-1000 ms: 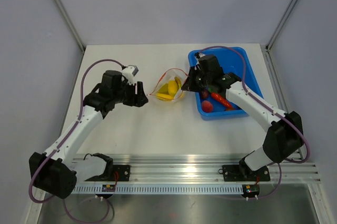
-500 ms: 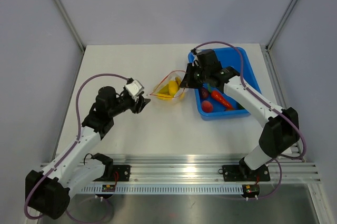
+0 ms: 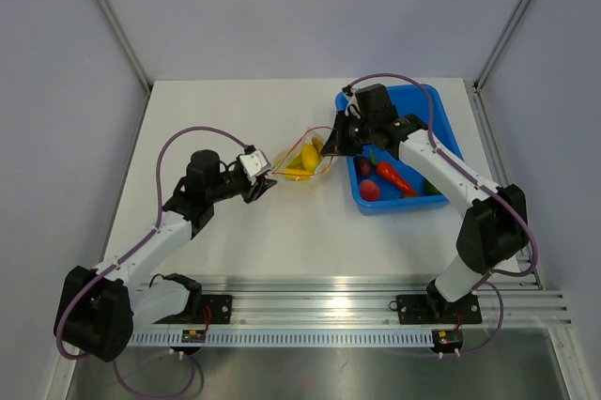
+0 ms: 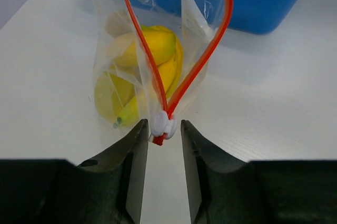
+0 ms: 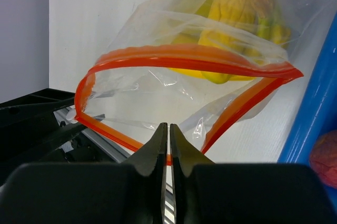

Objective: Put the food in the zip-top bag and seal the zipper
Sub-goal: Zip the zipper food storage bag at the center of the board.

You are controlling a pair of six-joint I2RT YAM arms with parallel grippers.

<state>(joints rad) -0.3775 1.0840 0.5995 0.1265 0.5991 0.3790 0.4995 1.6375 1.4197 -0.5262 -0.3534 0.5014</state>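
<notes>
Likely limp, the zip-top bag (image 5: 158,90) is best held by its zipper (image 5: 174,56): right gripper (image 5: 168,129) clamps it (left gripper (image 4: 162,128) open-jawed around the slider (image 4: 158,121)).

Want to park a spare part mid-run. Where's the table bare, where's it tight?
Bare: front strip of table between bag and rail; far-left corner behind the left arm. Tight: the gap between bag and bin, where the right claw pinches the bag's mouth; the left claw crowds the bag's other end.
</notes>
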